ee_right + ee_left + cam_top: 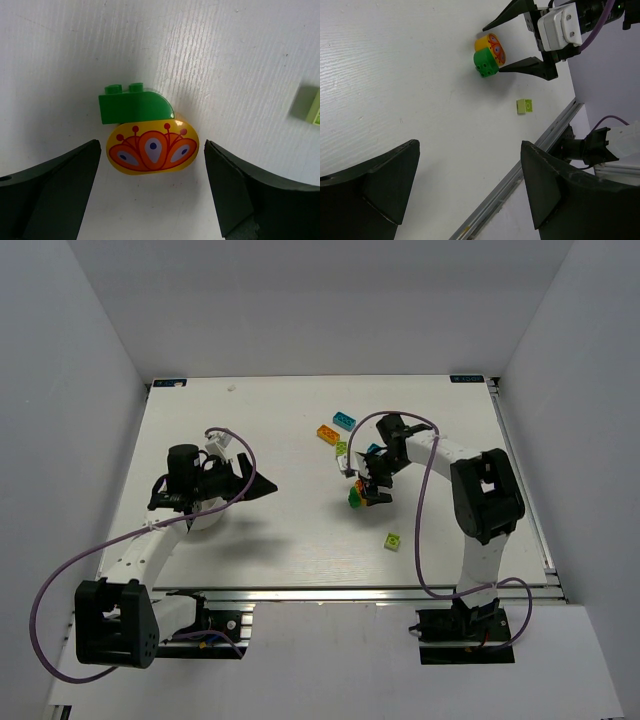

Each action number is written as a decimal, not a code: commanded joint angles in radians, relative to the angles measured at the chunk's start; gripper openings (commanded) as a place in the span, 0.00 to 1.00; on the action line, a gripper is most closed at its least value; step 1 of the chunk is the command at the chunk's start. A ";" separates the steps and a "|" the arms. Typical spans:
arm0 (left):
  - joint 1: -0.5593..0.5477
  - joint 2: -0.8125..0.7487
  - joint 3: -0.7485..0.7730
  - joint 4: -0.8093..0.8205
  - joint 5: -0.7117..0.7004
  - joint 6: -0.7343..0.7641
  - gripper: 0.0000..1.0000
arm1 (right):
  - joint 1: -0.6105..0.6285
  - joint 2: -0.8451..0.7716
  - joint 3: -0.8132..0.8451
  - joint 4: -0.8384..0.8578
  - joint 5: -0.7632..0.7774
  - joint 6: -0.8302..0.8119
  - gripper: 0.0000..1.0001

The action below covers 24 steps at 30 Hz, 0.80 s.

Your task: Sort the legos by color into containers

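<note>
From above, the left tool (258, 478) hangs over the left half of the white surface (280, 540), pointing toward the middle with its fingers spread and nothing between them. Under that arm a round white bowl (208, 523) shows only in part, and its compartments cannot be made out. The right tool (368, 490) sits low over a green brick (355, 500) right of centre. Farther back lie a cyan brick (344, 421), an orange brick (327, 434) and a lime brick (342, 449), close together, with a second cyan brick (373, 449) just beside the right arm. Another lime brick (393, 541) lies alone nearer the front edge, well apart from the rest.

The left wrist camera shows its own two dark fingers (385, 185) standing wide, with bare surface between them. Across from it the green brick touches a yellow piece (489, 44), and both sit between the right tool's open fingers. The lone lime brick lies on the side toward the surface's metal edge rail (530, 160).

The right wrist camera looks down at a slant on the pair. The green brick has two studs and a curved top, and the rounded yellow piece, printed with an orange fan pattern, presses against it. The right fingers stand spread on either side with a sliver of surface showing at each, gripping nothing. The lime brick is cut off at the right border
</note>
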 commanded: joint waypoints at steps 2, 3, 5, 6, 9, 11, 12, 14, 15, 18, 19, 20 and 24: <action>-0.004 -0.002 0.024 0.000 0.012 0.017 0.92 | 0.007 0.023 0.040 -0.006 -0.010 -0.003 0.88; -0.004 0.002 0.023 0.004 0.017 0.017 0.92 | 0.010 0.023 0.040 -0.006 -0.011 -0.003 0.88; -0.004 0.004 0.021 0.009 0.030 0.014 0.92 | 0.010 0.027 0.040 -0.005 -0.011 -0.003 0.86; -0.004 0.007 0.021 0.012 0.036 0.013 0.92 | 0.012 0.030 0.040 -0.006 -0.007 -0.002 0.85; -0.004 0.005 0.015 0.030 0.058 0.007 0.92 | 0.013 0.035 0.040 -0.006 -0.003 0.000 0.79; -0.004 0.005 0.010 0.041 0.066 -0.001 0.92 | 0.015 0.035 0.038 -0.006 -0.007 0.009 0.69; -0.004 0.015 0.003 0.062 0.090 -0.009 0.92 | 0.015 0.027 0.035 -0.005 -0.014 0.020 0.42; -0.004 0.018 0.001 0.072 0.113 -0.021 0.92 | 0.015 0.021 0.034 0.000 -0.012 0.029 0.34; -0.014 0.030 -0.003 0.092 0.113 -0.030 0.92 | 0.017 0.001 0.032 0.003 -0.011 0.033 0.28; -0.061 0.073 -0.005 0.130 0.115 -0.075 0.93 | 0.018 -0.064 0.015 0.016 -0.003 0.076 0.08; -0.078 0.088 -0.005 0.147 0.110 -0.092 0.93 | 0.018 -0.090 0.006 0.024 -0.004 0.102 0.06; -0.099 0.100 -0.005 0.155 0.109 -0.133 0.93 | 0.024 -0.117 -0.003 0.049 -0.010 0.174 0.04; -0.213 0.136 0.004 0.315 0.061 -0.253 0.93 | 0.049 -0.303 -0.090 0.171 -0.012 0.377 0.01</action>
